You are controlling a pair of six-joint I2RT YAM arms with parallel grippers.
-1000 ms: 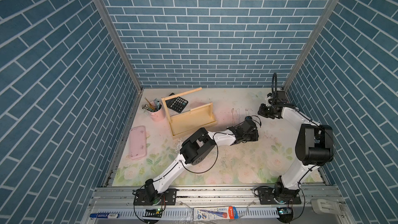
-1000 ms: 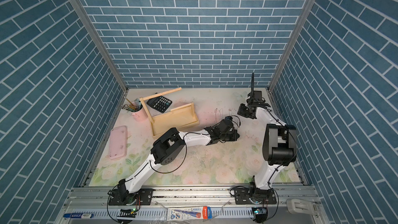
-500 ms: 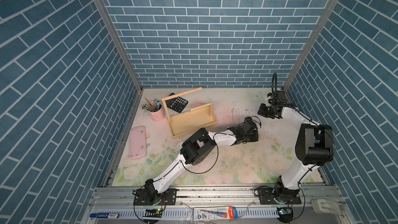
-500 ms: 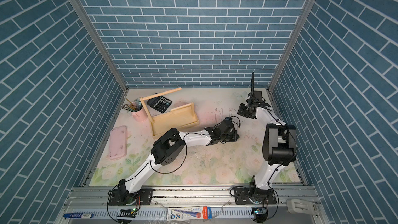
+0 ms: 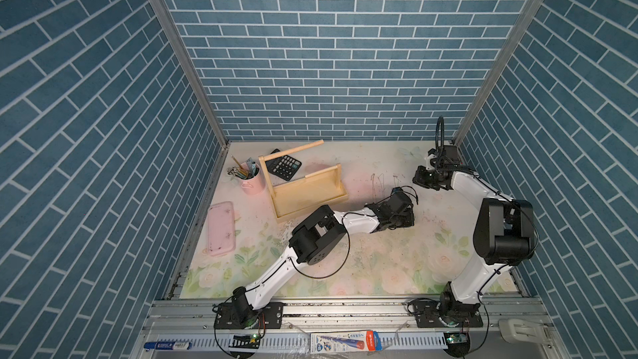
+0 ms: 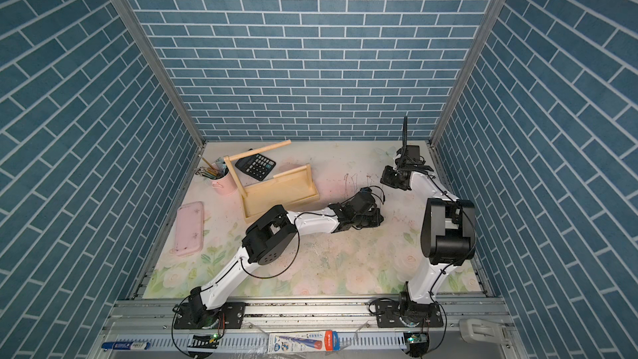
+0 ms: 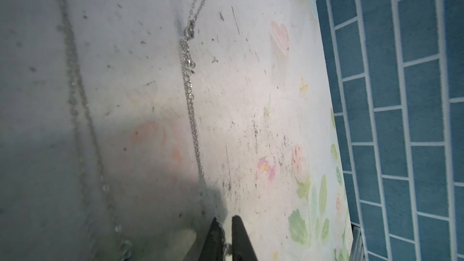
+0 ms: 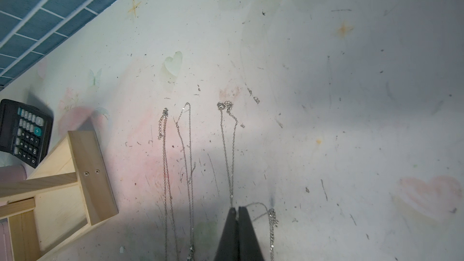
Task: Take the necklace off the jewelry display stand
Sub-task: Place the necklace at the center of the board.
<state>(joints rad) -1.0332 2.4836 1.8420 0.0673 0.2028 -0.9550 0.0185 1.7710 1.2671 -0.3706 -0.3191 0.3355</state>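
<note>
Bare stand (image 5: 303,198) at nine o'clock of left gripper (image 7: 225,218), whose jaws are slightly open around a necklace (image 7: 192,111) lying on the table (image 5: 379,264); right gripper (image 8: 237,208) jaws closed, seemingly on another chain (image 8: 227,151); best release low, no dragging.

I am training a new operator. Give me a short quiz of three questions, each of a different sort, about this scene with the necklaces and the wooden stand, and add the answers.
1. True or false: the right gripper has its jaws wide open.
2. Where do the necklaces lie? A: over the bars of the jewelry display stand; B: on the floral mat; C: inside the pink case.
3. Fill in: the black thing with keys behind the stand is a ____.
Key: 1 false; 2 B; 3 calculator.
</note>
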